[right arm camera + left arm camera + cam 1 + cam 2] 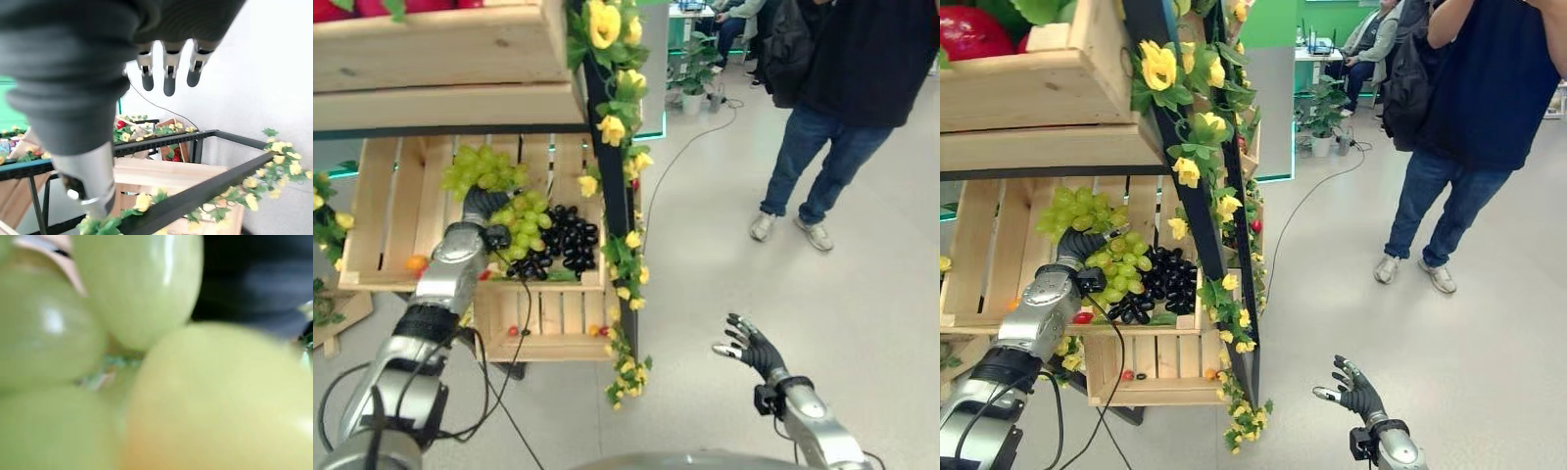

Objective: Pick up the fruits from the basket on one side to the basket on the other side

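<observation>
The place is an open hall with a pale grey floor, where a person in jeans stands well apart from a wooden display shelf trimmed with yellow flowers. On the middle level of this shelf lies a slatted wooden crate, and in it are two bunches of green grapes: one toward the back and one nearer the front, just beside a bunch of black grapes. The left hand reaches into this crate between the two green bunches and touches the front one; its fingers are hidden among the fruit, so I cannot tell if they have closed on anything, and the left wrist view is pressed up against green grapes at very close range. The right hand hangs over the floor, away from the shelf, with fingers spread and relaxed, holding nothing. In my judgement the task is at a late part: the left hand is in among the green grapes, all bunches rest in the crate, and I cannot make out with certainty which basket must receive them. The front green bunch lies with its long axis running from the back to the front, slightly toward the left, its narrow end pointing toward the black grapes.
</observation>
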`<state>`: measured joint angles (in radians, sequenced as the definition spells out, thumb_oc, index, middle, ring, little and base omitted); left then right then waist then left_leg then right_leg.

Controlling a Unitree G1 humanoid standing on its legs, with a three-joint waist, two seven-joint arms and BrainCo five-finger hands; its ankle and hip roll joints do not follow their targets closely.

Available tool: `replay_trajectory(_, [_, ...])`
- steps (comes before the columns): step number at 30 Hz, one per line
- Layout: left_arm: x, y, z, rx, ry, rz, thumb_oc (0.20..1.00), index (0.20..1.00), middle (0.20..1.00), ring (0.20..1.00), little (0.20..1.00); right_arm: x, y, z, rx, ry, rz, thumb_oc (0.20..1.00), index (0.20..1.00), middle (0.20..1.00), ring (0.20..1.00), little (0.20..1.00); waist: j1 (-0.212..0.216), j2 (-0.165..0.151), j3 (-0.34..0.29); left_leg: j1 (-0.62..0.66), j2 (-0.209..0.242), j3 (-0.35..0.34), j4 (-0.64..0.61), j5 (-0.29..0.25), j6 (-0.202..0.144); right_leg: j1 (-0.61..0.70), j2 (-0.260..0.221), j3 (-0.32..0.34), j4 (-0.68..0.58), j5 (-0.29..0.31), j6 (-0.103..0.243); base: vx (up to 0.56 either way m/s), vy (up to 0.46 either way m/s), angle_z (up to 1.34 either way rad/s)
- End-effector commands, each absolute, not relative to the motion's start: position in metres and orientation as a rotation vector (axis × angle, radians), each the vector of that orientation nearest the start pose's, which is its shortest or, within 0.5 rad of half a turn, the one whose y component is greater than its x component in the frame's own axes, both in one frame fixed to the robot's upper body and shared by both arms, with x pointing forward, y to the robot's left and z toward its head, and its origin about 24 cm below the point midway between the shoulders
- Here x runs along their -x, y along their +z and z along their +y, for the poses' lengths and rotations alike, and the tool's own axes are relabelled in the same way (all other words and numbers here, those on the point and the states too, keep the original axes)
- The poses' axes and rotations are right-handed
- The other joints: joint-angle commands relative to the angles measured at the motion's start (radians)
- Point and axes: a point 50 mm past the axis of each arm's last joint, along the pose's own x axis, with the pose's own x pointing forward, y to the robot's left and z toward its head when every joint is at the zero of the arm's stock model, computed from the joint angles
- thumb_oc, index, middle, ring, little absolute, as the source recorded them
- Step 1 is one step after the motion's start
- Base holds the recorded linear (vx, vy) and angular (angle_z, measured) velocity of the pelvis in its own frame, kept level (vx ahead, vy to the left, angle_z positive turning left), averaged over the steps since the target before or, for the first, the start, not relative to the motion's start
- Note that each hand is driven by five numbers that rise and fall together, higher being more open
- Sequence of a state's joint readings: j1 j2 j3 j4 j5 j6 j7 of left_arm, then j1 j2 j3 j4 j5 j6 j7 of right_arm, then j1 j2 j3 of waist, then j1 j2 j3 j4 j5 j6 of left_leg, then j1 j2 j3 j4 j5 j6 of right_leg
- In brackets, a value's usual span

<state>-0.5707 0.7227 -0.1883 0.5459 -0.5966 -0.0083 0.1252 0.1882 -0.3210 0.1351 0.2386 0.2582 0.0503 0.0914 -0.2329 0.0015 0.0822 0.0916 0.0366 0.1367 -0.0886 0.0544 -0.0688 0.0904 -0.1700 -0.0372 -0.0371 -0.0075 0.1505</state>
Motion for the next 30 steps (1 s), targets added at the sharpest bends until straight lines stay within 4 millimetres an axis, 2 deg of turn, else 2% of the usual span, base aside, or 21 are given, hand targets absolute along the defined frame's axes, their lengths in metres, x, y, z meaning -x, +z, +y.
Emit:
replay_trajectory(1, [-0.360, 0.186, 0.301, -0.279, 0.292, -0.165, 1.000, 1.000, 1.000, 1.000, 1.000, -0.201, -0.032, -0.199, 0.054, 0.129, 0.382, 1.000, 1.000, 1.000, 1.000, 1.000, 0.005, 0.009, -0.001, 0.090, -0.055, 0.002, 0.082, -0.239, 0.073, -0.185, 0.032, -0.018, -0.027, 0.131, 0.035, 0.04, -0.002, -0.06])
replay_trajectory(5, [-0.360, 0.186, 0.303, -0.347, 0.314, -0.156, 1.000, 1.000, 1.000, 1.000, 1.000, -0.201, -0.032, -0.199, 0.056, 0.131, 0.379, 1.000, 1.000, 1.000, 1.000, 1.000, 0.007, 0.009, -0.002, 0.096, -0.053, 0.004, 0.075, -0.239, 0.070, -0.178, 0.033, -0.018, -0.028, 0.127, 0.036, 0.02, -0.003, -0.01])
replay_trajectory(10, [-0.349, 0.174, 0.297, -0.291, 0.324, -0.200, 1.000, 1.000, 1.000, 1.000, 1.000, -0.200, -0.033, -0.196, 0.049, 0.127, 0.375, 1.000, 1.000, 1.000, 1.000, 1.000, 0.023, 0.001, -0.004, 0.106, -0.048, 0.002, 0.055, -0.232, 0.064, -0.168, 0.036, -0.025, -0.035, 0.121, 0.035, 0.00, 0.000, 0.00])
replay_trajectory(17, [-0.334, 0.166, 0.290, -0.248, 0.334, -0.257, 1.000, 1.000, 1.000, 1.000, 1.000, -0.199, -0.033, -0.198, 0.046, 0.103, 0.370, 1.000, 1.000, 1.000, 1.000, 1.000, 0.040, -0.010, -0.007, 0.118, -0.045, -0.005, 0.044, -0.232, 0.064, -0.154, 0.032, -0.031, -0.036, 0.117, 0.034, 0.00, 0.000, 0.00])
replay_trajectory(18, [-0.330, 0.174, 0.295, -0.358, 0.359, -0.277, 1.000, 1.000, 1.000, 1.000, 1.000, -0.199, -0.033, -0.200, 0.050, 0.099, 0.367, 1.000, 1.000, 1.000, 1.000, 1.000, 0.046, -0.012, -0.009, 0.120, -0.045, -0.006, 0.044, -0.233, 0.064, -0.153, 0.032, -0.031, -0.036, 0.117, 0.034, 0.00, 0.000, 0.00])
replay_trajectory(19, [-0.330, 0.174, 0.295, -0.360, 0.360, -0.277, 1.000, 1.000, 1.000, 1.000, 1.000, -0.200, -0.033, -0.200, 0.050, 0.099, 0.367, 1.000, 1.000, 1.000, 1.000, 1.000, 0.045, -0.012, -0.008, 0.120, -0.045, -0.006, 0.044, -0.233, 0.064, -0.152, 0.032, -0.031, -0.036, 0.117, 0.034, 0.00, 0.000, 0.00])
replay_trajectory(20, [-0.326, 0.183, 0.304, -0.522, 0.421, -0.297, 1.000, 1.000, 1.000, 1.000, 1.000, -0.200, -0.031, -0.201, 0.051, 0.096, 0.358, 1.000, 1.000, 1.000, 1.000, 1.000, 0.050, -0.016, -0.007, 0.119, -0.045, -0.007, 0.045, -0.233, 0.064, -0.153, 0.031, -0.034, -0.035, 0.119, 0.035, 0.00, 0.000, 0.00])
replay_trajectory(21, [-0.326, 0.183, 0.303, -0.523, 0.422, -0.297, 1.000, 1.000, 1.000, 1.000, 1.000, -0.200, -0.031, -0.201, 0.051, 0.096, 0.358, 1.000, 1.000, 1.000, 1.000, 1.000, 0.050, -0.016, -0.007, 0.119, -0.045, -0.007, 0.045, -0.233, 0.064, -0.152, 0.031, -0.034, -0.035, 0.119, 0.035, -0.04, -0.009, 0.00])
replay_trajectory(22, [-0.324, 0.191, 0.311, -0.717, 0.480, -0.289, 1.000, 1.000, 1.000, 1.000, 1.000, -0.201, -0.029, -0.204, 0.062, 0.088, 0.346, 1.000, 1.000, 1.000, 1.000, 1.000, 0.052, -0.018, -0.004, 0.117, -0.046, -0.007, 0.047, -0.232, 0.064, -0.152, 0.030, -0.037, -0.034, 0.121, 0.036, 0.00, 0.000, 0.00])
replay_trajectory(23, [-0.324, 0.191, 0.311, -0.718, 0.480, -0.289, 1.000, 1.000, 1.000, 1.000, 1.000, -0.201, -0.029, -0.204, 0.062, 0.088, 0.346, 1.000, 1.000, 1.000, 1.000, 1.000, 0.052, -0.019, -0.004, 0.117, -0.046, -0.007, 0.047, -0.232, 0.064, -0.152, 0.030, -0.038, -0.034, 0.121, 0.036, -0.03, 0.001, 0.02])
replay_trajectory(24, [-0.321, 0.196, 0.317, -0.818, 0.490, -0.278, 1.000, 1.000, 1.000, 1.000, 1.000, -0.201, -0.028, -0.208, 0.072, 0.080, 0.345, 1.000, 1.000, 1.000, 1.000, 1.000, 0.053, -0.019, -0.004, 0.116, -0.046, -0.006, 0.047, -0.232, 0.064, -0.152, 0.030, -0.039, -0.033, 0.122, 0.037, 0.00, 0.000, 0.00])
replay_trajectory(27, [-0.316, 0.224, 0.341, -1.211, 0.539, -0.220, 1.000, 1.000, 1.000, 1.000, 1.000, -0.201, -0.025, -0.215, 0.098, 0.085, 0.341, 1.000, 1.000, 1.000, 1.000, 1.000, 0.053, -0.011, -0.003, 0.124, -0.044, -0.005, 0.051, -0.240, 0.064, -0.146, 0.033, -0.045, -0.030, 0.121, 0.041, 0.00, 0.000, 0.00])
replay_trajectory(30, [-0.316, 0.242, 0.344, -1.379, 0.552, -0.224, 1.000, 1.000, 1.000, 1.000, 1.000, -0.199, -0.025, -0.213, 0.100, 0.104, 0.345, 1.000, 1.000, 1.000, 1.000, 1.000, 0.057, -0.015, -0.007, 0.119, -0.048, -0.006, 0.053, -0.235, 0.065, -0.149, 0.027, -0.045, -0.030, 0.126, 0.040, -0.01, -0.003, 0.03])
